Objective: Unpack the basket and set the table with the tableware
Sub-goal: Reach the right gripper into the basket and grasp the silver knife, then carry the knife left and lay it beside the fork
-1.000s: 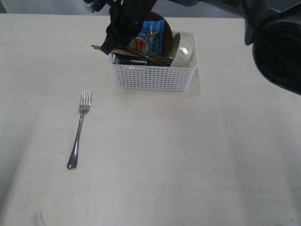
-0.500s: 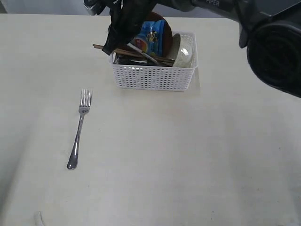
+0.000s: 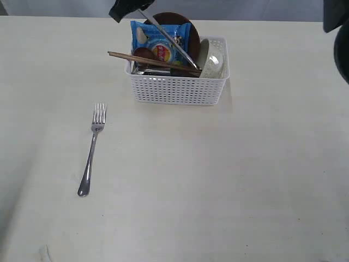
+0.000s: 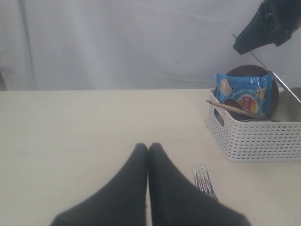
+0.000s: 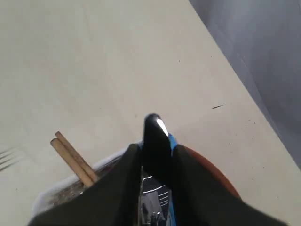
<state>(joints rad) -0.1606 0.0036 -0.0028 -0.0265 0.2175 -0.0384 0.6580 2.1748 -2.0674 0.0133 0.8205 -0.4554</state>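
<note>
Exterior view: the right gripper (image 3: 130,7) pinches one end of the knife (image 3: 170,42), which slants down toward the basket (image 3: 177,90) beneath it. Steel looks stiff, thin and slippery; I'd grip the handle firmly.

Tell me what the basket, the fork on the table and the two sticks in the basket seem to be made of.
The basket: white plastic, probably, matte, with moulded lattice walls. The fork: metal, likely steel, shiny with bright glints. The sticks: wood or bamboo, brown and dull.
</note>
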